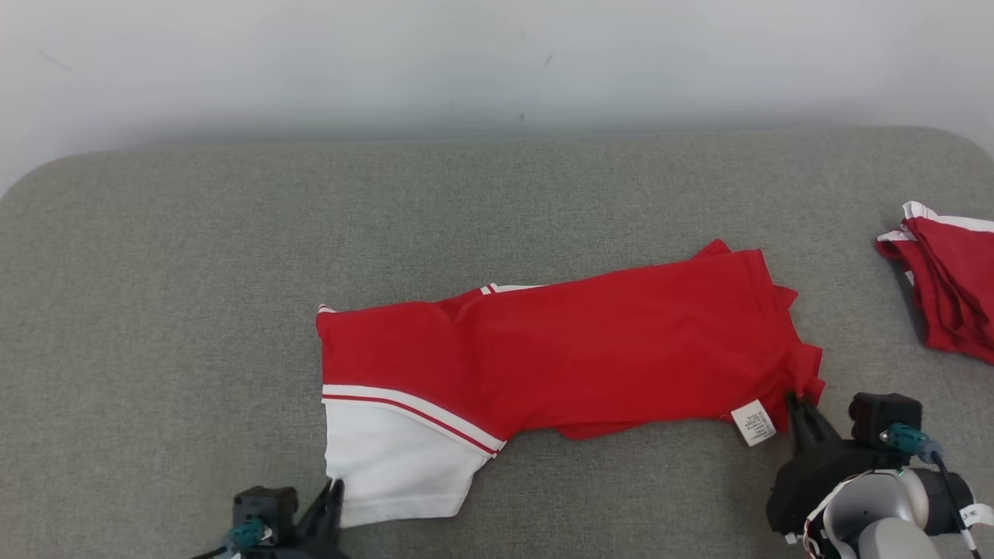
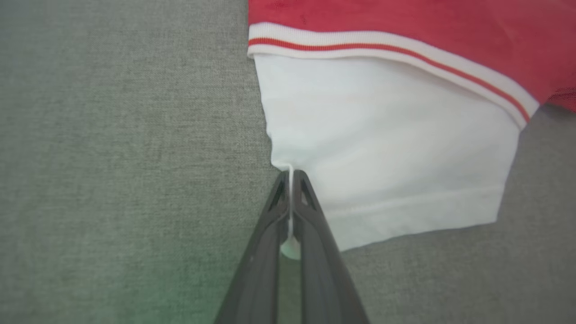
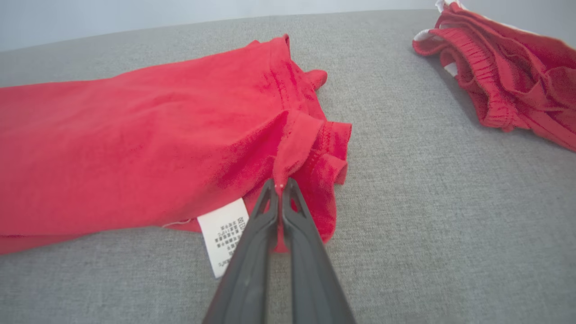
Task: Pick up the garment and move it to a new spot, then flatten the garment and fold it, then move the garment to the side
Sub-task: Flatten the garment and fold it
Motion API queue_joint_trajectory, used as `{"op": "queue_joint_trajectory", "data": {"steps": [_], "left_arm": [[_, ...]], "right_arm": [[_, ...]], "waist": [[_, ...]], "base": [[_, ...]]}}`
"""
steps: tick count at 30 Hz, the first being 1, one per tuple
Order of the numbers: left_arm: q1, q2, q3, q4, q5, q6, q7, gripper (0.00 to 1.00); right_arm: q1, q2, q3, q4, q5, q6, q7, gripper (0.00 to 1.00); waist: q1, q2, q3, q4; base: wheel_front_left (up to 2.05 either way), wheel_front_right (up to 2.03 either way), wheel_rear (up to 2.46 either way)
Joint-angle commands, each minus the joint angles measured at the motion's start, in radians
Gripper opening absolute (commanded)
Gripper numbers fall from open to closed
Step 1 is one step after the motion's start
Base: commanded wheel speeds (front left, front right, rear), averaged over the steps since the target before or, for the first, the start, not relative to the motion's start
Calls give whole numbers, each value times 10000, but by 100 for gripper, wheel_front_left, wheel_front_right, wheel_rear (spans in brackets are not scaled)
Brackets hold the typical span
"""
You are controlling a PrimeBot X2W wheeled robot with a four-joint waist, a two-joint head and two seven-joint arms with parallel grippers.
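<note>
The garment is a red shirt with a white, red-striped sleeve, lying folded lengthwise across the grey table. My left gripper is shut on the near corner of the white sleeve; thin white cloth shows pinched between its fingers. My right gripper is shut on the red hem at the garment's right end, just right of the white care label. Red cloth sits between its fingertips.
A second red garment, crumpled with white trim, lies at the table's right edge. The grey fabric table top has free room to the left and behind. A pale wall rises beyond the far edge.
</note>
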Motion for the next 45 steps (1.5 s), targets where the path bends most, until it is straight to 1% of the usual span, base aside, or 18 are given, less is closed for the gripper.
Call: {"op": "queue_joint_trajectory", "data": {"steps": [1, 5, 8, 11, 14, 15, 16, 22, 28, 31, 37, 42, 45], "left_arm": [[-100, 40, 97, -85, -109, 22, -211, 0], [-184, -146, 501, -595, -718, -69, -925, 0], [-299, -269, 902, -1156, -1454, -181, -1389, 0], [-413, -278, 1073, -1780, -1936, -297, -1505, 0], [-626, -175, 1146, -2429, -2328, -349, -1359, 0], [-626, -175, 1146, -2429, -2328, -349, -1359, 0], [-709, -120, 1143, -2645, -2402, -381, -1276, 0], [-1382, 57, 1163, -3975, -3088, -425, -594, 0], [-2248, 250, 1400, -5001, -3687, -442, -67, 0], [-3059, 417, 1556, -5435, -4131, -451, 361, 0], [-4574, 525, 1557, -5649, -4299, -421, 743, 0], [-5637, 585, 1459, -5338, -4187, -376, 916, 0], [-6019, 746, 1302, -5182, -3999, -404, 983, 0]], "right_arm": [[-64, -14, -54, -169, 93, -21, -172, 0], [-91, -13, -275, -745, 417, -23, -670, 0], [-38, 54, -403, -1387, 745, -23, -862, 0], [1, 16, -408, -2170, 1002, -23, -955, 0], [-23, 25, -441, -2941, 1181, -23, -919, 0], [-23, 25, -441, -2941, 1181, -23, -919, 0], [-61, 6, -427, -3196, 1251, -23, -903, 0], [-326, -88, -376, -4486, 1549, -21, -817, 0], [-994, -220, -286, -5458, 1590, -21, -754, 0], [-1733, -519, -190, -5642, 1575, -21, -665, 0], [-2854, -1097, 72, -5153, 1433, -23, -569, 0], [-3326, -1258, 149, -4764, 1469, -21, -641, 0], [-3402, -1335, 167, -4590, 1516, -21, -750, 0]], "waist": [[-1, -1, -62, 29], [-1, -1, -242, 68], [-1, -1, -413, 77], [-1, -1, -577, 53], [-1, -1, -733, 24], [-1, -1, -733, 24], [-1, -1, -790, 16], [-1, -1, -1004, -22], [-1, -1, -1094, -161], [-1, -1, -1058, -252], [-1, -1, -985, -260], [-1, -1, -944, -294], [-1, -1, -933, -360]], "base": [[0, 0, 0], [0, 0, 0], [0, 0, 0], [0, 0, 0], [0, 0, 0], [0, 0, 0], [0, 0, 0], [0, 0, 0], [0, 0, 0], [0, 0, 0], [0, 0, 0], [0, 0, 0], [0, 0, 0]]}}
